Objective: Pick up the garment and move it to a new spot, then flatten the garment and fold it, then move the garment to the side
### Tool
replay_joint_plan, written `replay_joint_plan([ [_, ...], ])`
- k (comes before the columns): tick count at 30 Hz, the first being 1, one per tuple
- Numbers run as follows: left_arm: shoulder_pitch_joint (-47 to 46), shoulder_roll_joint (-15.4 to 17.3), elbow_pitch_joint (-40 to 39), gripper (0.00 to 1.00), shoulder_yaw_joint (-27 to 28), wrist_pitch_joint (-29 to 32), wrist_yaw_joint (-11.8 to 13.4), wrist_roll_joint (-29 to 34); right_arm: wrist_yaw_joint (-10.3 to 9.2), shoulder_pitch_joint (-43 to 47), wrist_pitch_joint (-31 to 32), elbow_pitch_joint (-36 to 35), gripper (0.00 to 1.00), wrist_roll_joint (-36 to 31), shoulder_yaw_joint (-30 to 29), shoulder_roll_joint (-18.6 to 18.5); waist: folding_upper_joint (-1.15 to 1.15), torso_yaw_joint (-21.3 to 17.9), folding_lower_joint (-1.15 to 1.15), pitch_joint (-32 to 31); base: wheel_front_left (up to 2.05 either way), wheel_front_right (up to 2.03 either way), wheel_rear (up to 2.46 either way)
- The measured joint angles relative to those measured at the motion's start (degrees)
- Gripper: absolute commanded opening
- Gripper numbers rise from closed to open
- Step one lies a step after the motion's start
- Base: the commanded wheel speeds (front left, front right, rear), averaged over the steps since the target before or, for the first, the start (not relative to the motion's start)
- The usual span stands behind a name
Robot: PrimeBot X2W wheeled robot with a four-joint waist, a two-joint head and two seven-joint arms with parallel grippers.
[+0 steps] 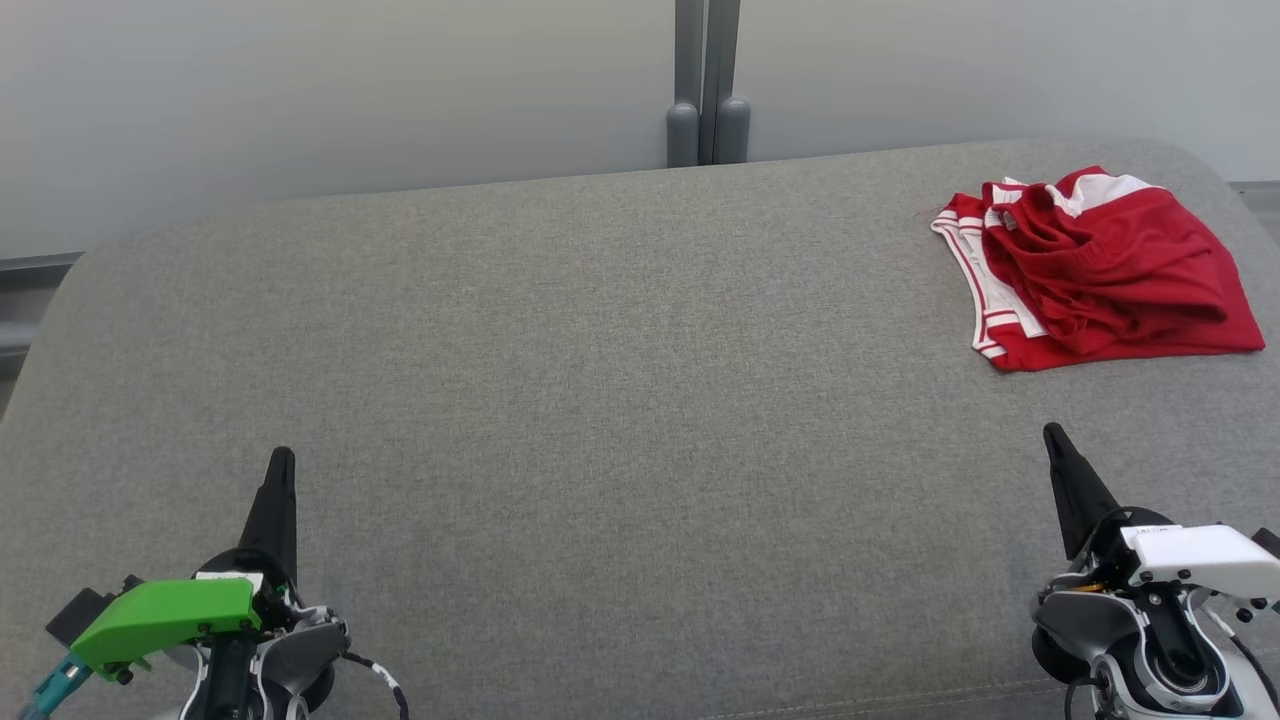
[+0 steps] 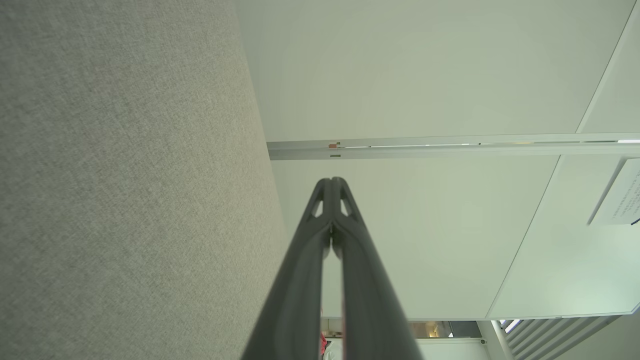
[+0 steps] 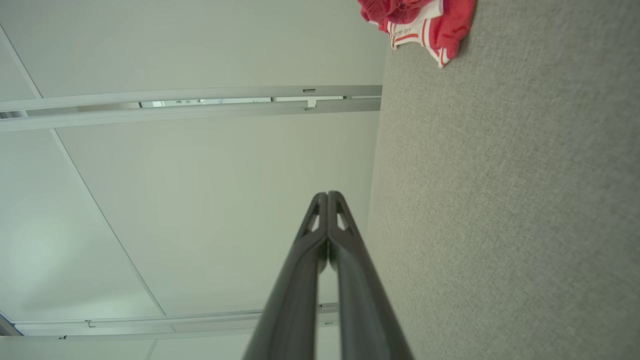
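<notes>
Head view, lower left: left end effector [image 1: 283, 458] clenched, its dark fingers pressed into a single point aimed up the frame, gripping nothing, with a green cover [image 1: 165, 612] at the wrist. Spread beneath it across nearly the whole frame: table [image 1: 600, 400] wrapped in grey woven fabric, rounded at both far corners. Along the top of the frame: pale, plain wall [image 1: 300, 90], split at top centre by a pair of grey upright posts [image 1: 708, 90] with rounded feet just behind the table's far edge. Upper right: garment [image 1: 1110, 270], red with white stripes and a white panel, in a rumpled heap near the far right corner of the table, well apart from both end effectors. Lower right: right end effector [image 1: 1054, 440], likewise clenched on nothing, tip leaning slightly toward upper left, with a white housing [image 1: 1200, 560] behind it.

Left wrist view: grey fabric of the table [image 2: 125, 175] down the left side, fingers pressed together at bottom centre [image 2: 331, 182], pale panelled room at right crossed by a light metal rail [image 2: 450, 145], paper notice [image 2: 622, 195] at the right edge.

Right wrist view: pale panels and rails at left, fingers pressed together at bottom centre [image 3: 327, 196], grey fabric [image 3: 500, 200] at right, garment [image 3: 425, 22] at the top edge, lying on that fabric.
</notes>
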Motion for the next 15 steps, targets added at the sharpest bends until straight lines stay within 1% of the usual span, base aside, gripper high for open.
replay_joint_plan([
  [15,-0.01,0.0,0.0,0.0,0.0,0.0,0.0,0.0,0.0,0.0,0.0,0.0,0.0,0.0,0.0,0.0,0.0,0.0,0.0,0.0,0.0,0.0,0.0],
])
